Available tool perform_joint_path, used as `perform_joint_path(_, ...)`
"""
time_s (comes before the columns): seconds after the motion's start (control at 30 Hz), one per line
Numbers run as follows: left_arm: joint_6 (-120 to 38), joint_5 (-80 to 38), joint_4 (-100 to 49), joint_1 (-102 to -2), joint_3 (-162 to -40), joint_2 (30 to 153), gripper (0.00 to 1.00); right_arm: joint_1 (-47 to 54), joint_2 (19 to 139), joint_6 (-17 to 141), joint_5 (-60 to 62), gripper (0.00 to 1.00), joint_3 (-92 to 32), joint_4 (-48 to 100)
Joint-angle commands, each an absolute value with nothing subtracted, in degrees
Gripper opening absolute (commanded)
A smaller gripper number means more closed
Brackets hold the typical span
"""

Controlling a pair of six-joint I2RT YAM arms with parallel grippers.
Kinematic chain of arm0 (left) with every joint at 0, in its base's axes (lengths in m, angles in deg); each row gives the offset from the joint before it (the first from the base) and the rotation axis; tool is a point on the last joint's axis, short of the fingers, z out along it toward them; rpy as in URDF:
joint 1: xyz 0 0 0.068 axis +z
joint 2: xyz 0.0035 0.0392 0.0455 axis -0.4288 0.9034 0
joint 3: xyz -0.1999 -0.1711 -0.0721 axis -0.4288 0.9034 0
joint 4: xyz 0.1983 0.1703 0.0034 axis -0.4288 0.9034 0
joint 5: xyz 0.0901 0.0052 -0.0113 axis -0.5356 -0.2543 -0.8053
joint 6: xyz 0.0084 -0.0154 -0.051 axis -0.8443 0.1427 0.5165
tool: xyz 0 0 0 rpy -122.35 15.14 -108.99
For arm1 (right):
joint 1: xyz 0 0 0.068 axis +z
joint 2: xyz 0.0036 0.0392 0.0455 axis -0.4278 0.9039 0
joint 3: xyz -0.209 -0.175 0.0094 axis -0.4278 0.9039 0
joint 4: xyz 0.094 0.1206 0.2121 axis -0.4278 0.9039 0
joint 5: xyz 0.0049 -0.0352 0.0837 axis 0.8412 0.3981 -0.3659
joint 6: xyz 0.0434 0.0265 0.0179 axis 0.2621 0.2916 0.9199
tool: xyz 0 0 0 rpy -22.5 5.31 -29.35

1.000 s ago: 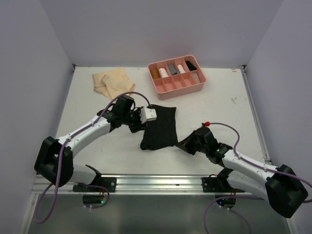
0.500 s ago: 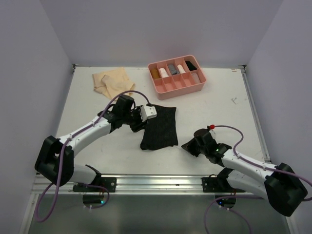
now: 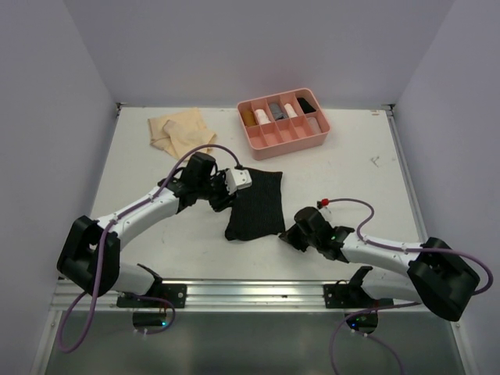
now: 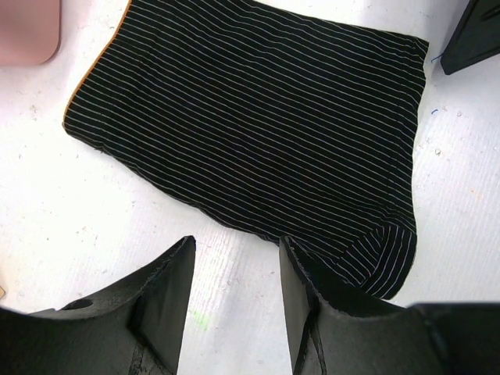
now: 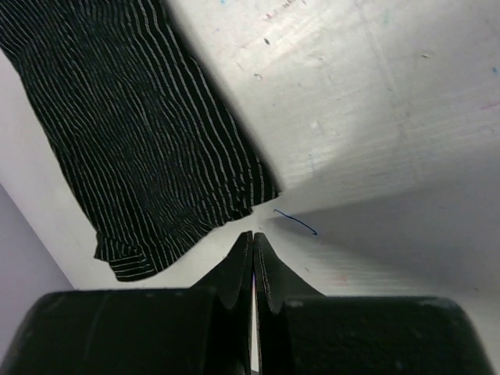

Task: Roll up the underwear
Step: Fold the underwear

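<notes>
Right end effector (image 5: 251, 238) has slid closer to black underwear (image 3: 256, 205) (shut, empty); left end effector (image 4: 234, 248) half-open, empty; tray (image 3: 285, 143) beyond.

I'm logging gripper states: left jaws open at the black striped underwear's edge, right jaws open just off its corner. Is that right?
Not quite: the right gripper has its jaws shut, pressed together on nothing, as the right wrist view shows. The left gripper does have its jaws open at the edge of the black striped underwear, as you said.

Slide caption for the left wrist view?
Open left hand poised at the edge of flat black striped underwear on the table.
</notes>
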State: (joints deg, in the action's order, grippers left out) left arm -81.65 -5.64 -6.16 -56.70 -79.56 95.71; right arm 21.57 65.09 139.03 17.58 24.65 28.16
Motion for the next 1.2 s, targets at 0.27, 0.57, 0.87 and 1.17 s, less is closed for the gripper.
perform_joint_path(0.27,-80.8,-5.5,-9.8,-56.9,-78.7,95.9,0.51,21.8,69.1,140.0,22.5,0.0,20.2,24.0)
perform_joint_path(0.57,-80.9,-5.7,-9.9,-56.9,-78.3,95.8,0.51,21.8,71.3,139.4,22.5,0.0,19.0,23.8)
perform_joint_path(0.87,-86.5,-1.8,-5.6,-56.9,-79.0,95.1,0.5,21.8,75.7,136.6,21.3,0.0,13.1,34.2)
perform_joint_path(1.17,-92.9,4.6,2.9,-57.5,-79.7,95.1,0.5,21.8,78.6,135.8,19.5,0.0,12.2,38.2)
